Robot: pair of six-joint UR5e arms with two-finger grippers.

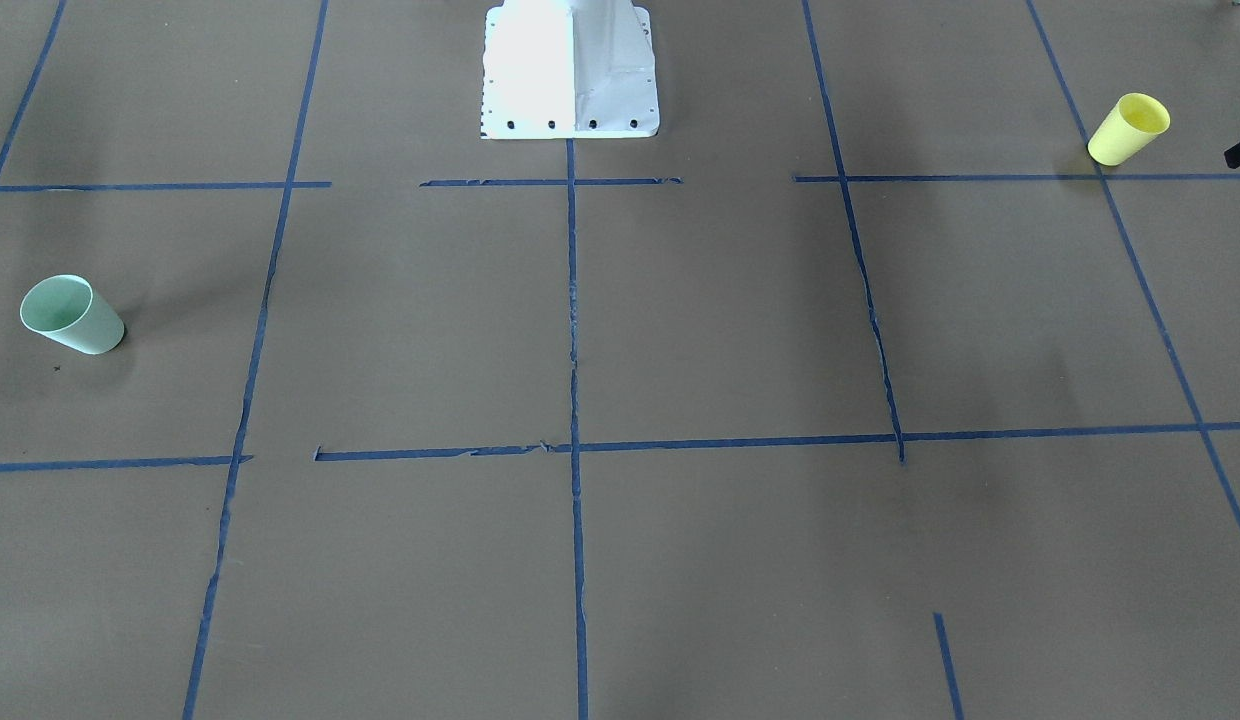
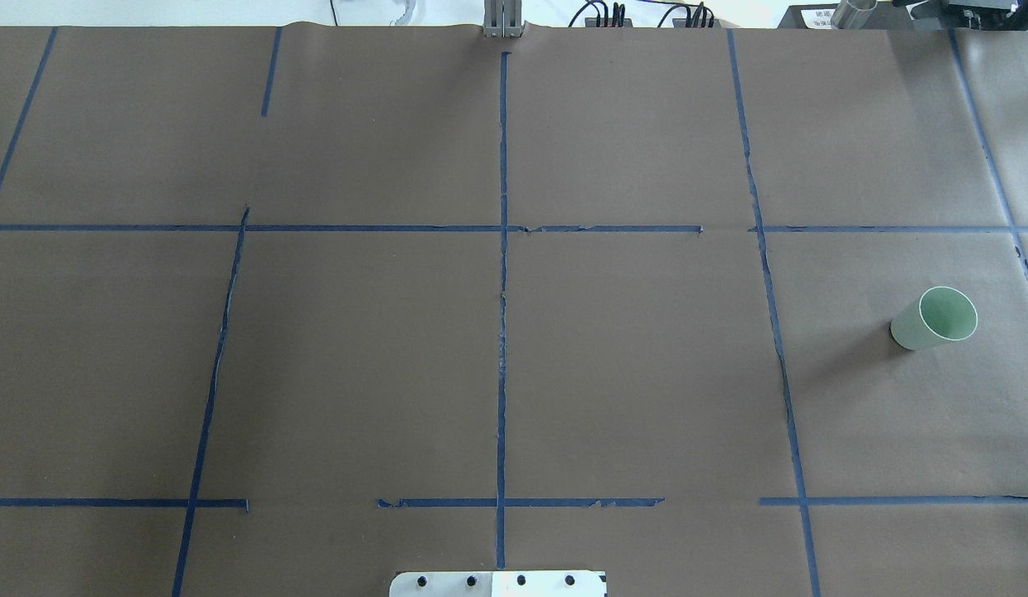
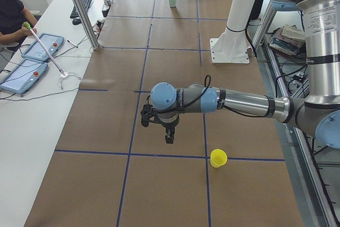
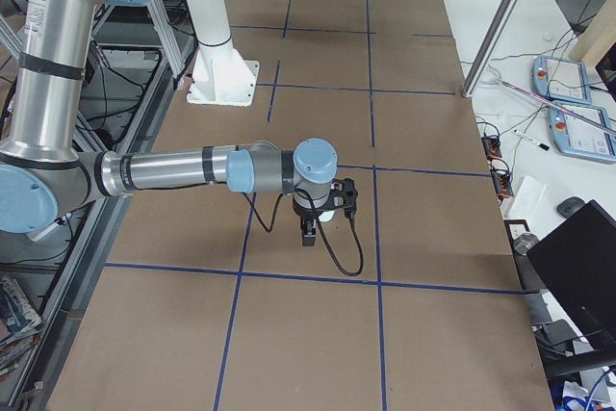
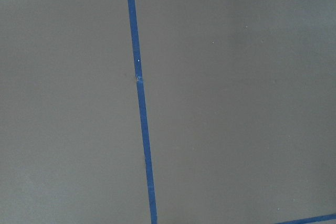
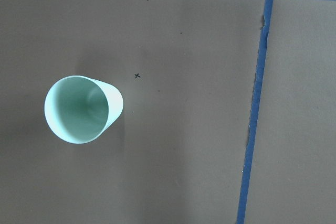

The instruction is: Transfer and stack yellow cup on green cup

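left gripper hangs near yellow cup, likely staged for pickup, jaw opening cannot be told | yellow cup upright, table's far left | green cup upright, far right, awaiting stack | right gripper above it, jaws likewise unreadable

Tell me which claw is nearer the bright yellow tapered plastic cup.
Left. The left claw hangs beside the yellow cup; the right claw hovers far off by the pale green plastic cup.

You had the yellow cup standing upright at one worktop end, with the pale green cup upright at the other, well apart.
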